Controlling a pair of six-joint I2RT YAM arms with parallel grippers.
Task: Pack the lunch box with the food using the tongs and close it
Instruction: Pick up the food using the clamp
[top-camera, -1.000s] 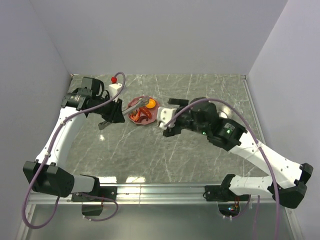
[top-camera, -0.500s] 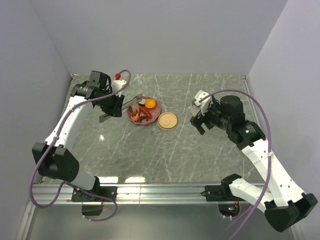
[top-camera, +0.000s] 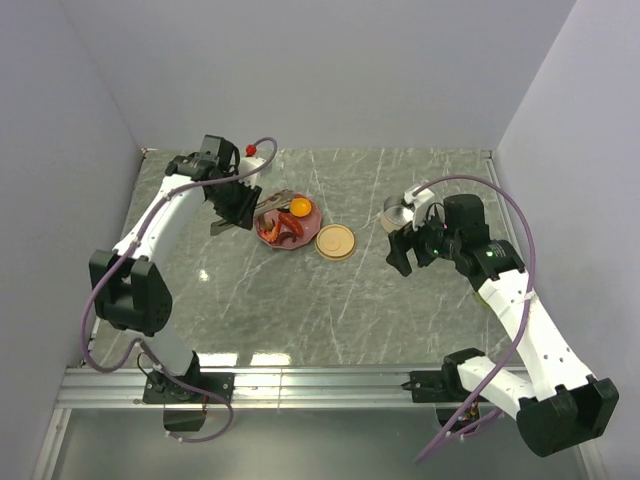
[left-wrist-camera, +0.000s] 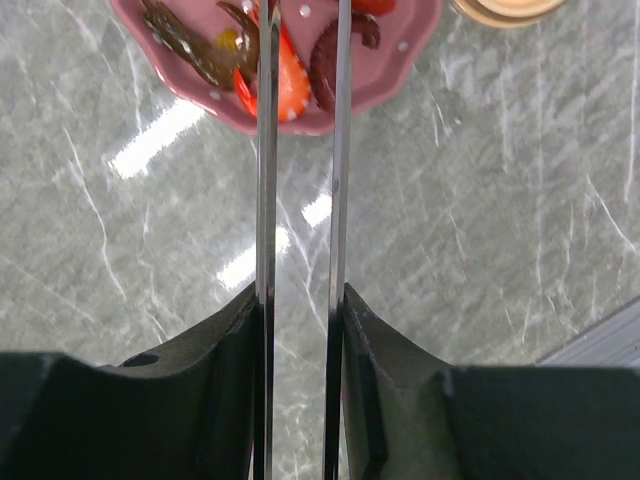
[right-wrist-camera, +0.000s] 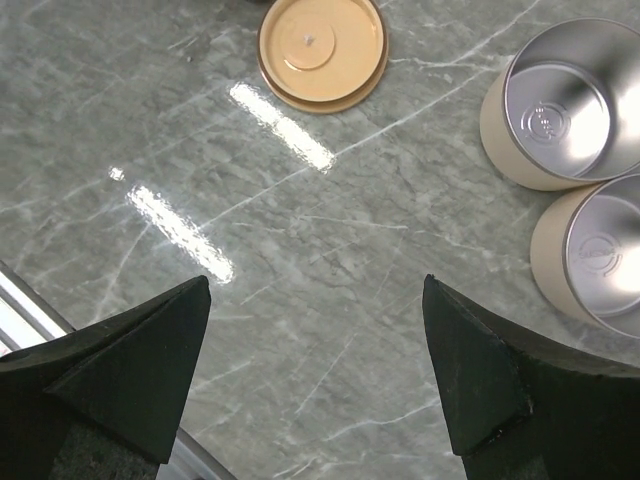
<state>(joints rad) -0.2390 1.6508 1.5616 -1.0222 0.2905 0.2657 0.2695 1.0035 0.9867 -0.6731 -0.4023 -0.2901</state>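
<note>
The pink dotted plate (top-camera: 305, 222) carries the food: a round orange piece (top-camera: 299, 207) and red-orange sausage pieces (top-camera: 281, 233). My left gripper (top-camera: 238, 208) is shut on the long grey tongs (top-camera: 270, 205). In the left wrist view the two tong arms (left-wrist-camera: 265, 180) run parallel between my left gripper's (left-wrist-camera: 300, 295) fingers, slightly apart, and their tips reach past the sausage pieces (left-wrist-camera: 290, 80), out of the picture. My right gripper (right-wrist-camera: 316, 290) stands open over bare marble. Two steel-lined beige lunch box cups (right-wrist-camera: 555, 105) (right-wrist-camera: 600, 250) stand to its right and the round tan lid (right-wrist-camera: 322, 50) lies ahead.
In the top view the lid (top-camera: 334, 241) lies just right of the plate. One cup (top-camera: 396, 211) shows beside my right gripper (top-camera: 405, 245), partly hidden by the arm. White walls close the table on three sides, and a metal rail (top-camera: 330, 378) runs along the near edge.
My right arm has drawn back from the plate to the right side, uncovering the lid. My left arm has swung toward the back, with the tongs still aimed at the plate.
</note>
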